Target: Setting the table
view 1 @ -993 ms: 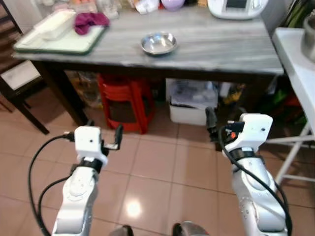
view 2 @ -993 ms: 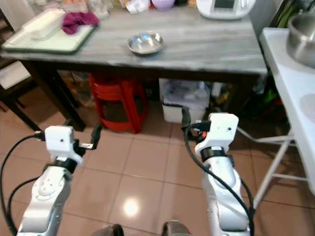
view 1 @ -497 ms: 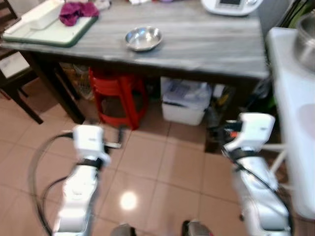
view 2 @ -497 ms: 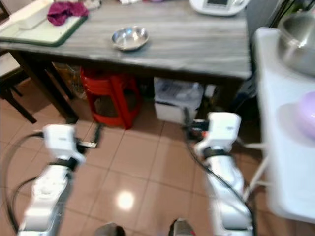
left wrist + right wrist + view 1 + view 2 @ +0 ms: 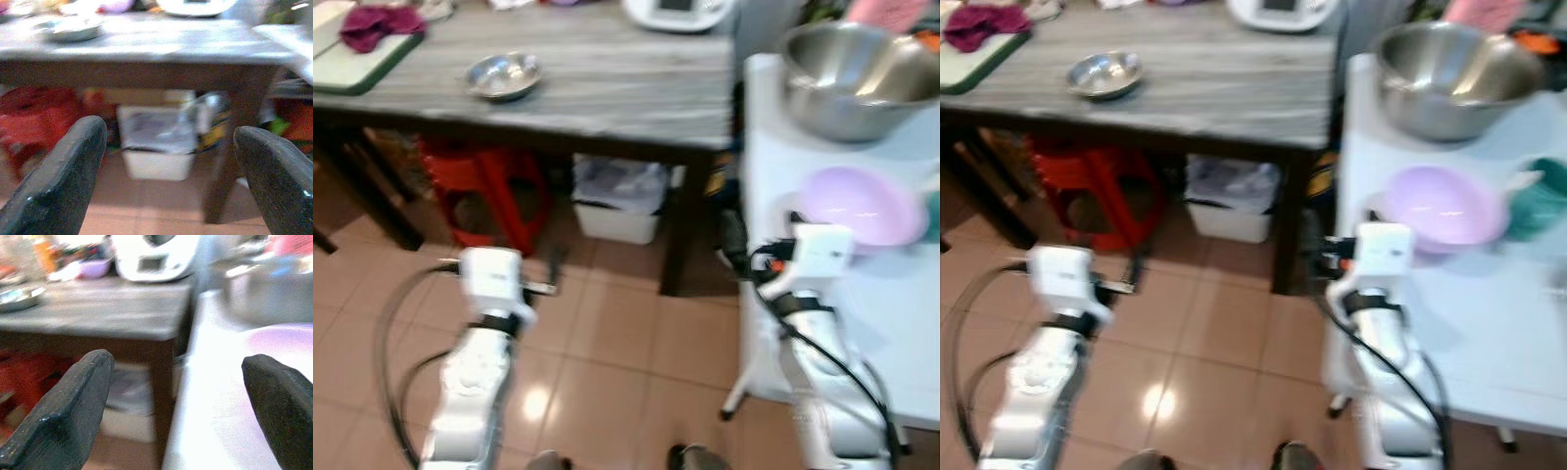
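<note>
1. Since the earlier frame the camera had swung to the robot's right, so the whole scene had shifted left and a white desk [image 5: 822, 294] with bowls had come into sight on the right
2. On that white desk a lilac bowl [image 5: 858, 204] sat near the front edge, with a large steel bowl [image 5: 850, 65] behind it and a teal cup [image 5: 1540, 196] just to its right
3. A small steel bowl [image 5: 502, 74] stood on the grey desk [image 5: 607, 83] to the left, well apart from both arms; a tray with a maroon cloth [image 5: 374, 23] lay at the far left end
4. A white appliance [image 5: 677, 12] stood at the back of the grey desk
5. The right gripper [image 5: 178, 406] was held above the white desk's left edge, fingers spread wide and empty
6. The left gripper [image 5: 168, 181] hung over the tiled floor [image 5: 617, 343], fingers released and holding nothing
7. Under the grey desk were a red stool [image 5: 480, 186] and a white bin [image 5: 619, 201]
</note>
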`<state>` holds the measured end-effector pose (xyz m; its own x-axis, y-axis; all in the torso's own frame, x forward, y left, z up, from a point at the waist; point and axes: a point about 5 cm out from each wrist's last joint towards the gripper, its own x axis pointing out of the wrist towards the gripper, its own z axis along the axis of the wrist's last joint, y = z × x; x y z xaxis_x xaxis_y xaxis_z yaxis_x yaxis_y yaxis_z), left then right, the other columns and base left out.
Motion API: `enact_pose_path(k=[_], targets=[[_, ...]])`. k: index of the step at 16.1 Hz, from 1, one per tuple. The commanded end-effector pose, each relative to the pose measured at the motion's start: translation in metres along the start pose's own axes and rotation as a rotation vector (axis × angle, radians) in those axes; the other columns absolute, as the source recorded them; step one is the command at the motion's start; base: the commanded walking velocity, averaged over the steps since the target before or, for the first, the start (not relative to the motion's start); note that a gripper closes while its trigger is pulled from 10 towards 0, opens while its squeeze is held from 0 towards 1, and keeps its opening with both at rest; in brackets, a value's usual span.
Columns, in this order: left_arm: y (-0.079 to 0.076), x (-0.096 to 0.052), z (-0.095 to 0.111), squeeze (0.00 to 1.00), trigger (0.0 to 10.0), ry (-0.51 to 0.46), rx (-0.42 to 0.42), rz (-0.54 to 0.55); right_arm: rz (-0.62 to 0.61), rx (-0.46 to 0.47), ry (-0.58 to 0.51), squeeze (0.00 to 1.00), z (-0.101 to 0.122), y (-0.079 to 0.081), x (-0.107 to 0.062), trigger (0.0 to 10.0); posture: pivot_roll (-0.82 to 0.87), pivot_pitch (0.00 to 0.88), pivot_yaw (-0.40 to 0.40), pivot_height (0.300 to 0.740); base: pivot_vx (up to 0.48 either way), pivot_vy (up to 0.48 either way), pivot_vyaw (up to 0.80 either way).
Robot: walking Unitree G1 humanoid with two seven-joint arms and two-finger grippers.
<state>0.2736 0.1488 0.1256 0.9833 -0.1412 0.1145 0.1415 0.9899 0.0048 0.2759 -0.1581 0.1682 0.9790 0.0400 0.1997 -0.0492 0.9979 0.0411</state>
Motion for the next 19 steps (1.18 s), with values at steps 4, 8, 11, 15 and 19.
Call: enact_pose_path(k=[4, 8, 11, 15, 19], targets=[[0.0102, -0.0030, -0.0009, 0.00, 10.0, 0.006, 0.025, 0.025, 0.025, 0.005, -0.018, 0.00, 0.0025, 0.0067, 0.0006, 10.0, -0.14, 0.192, 0.031, 0.740, 0.000, -0.342, -0.12], [0.0096, -0.0018, -0.0003, 0.00, 10.0, 0.005, 0.028, 0.026, 0.032, 0.003, -0.024, 0.00, 0.0032, 0.0077, 0.0013, 10.0, -0.14, 0.188, 0.033, 0.740, 0.000, -0.071, -0.45], [0.0098, -0.0017, -0.0003, 0.00, 10.0, 0.004, 0.029, 0.025, 0.038, 0.000, -0.027, 0.00, 0.0031, 0.0094, 0.0013, 10.0, -0.14, 0.188, 0.033, 0.740, 0.000, 0.000, 0.00], [0.0079, -0.0015, -0.0004, 0.00, 10.0, 0.003, 0.005, 0.013, 0.056, -0.014, -0.025, 0.00, 0.0027, 0.0111, 0.0018, 10.0, -0.14, 0.193, 0.033, 0.740, 0.000, 0.000, 0.00], [0.0026, -0.0012, 0.0003, 0.00, 10.0, 0.000, 0.013, -0.041, 0.099, -0.044, -0.004, 0.00, 0.0011, 0.0117, 0.0070, 10.0, -0.15, 0.199, 0.036, 0.740, 0.000, 0.000, 0.00]])
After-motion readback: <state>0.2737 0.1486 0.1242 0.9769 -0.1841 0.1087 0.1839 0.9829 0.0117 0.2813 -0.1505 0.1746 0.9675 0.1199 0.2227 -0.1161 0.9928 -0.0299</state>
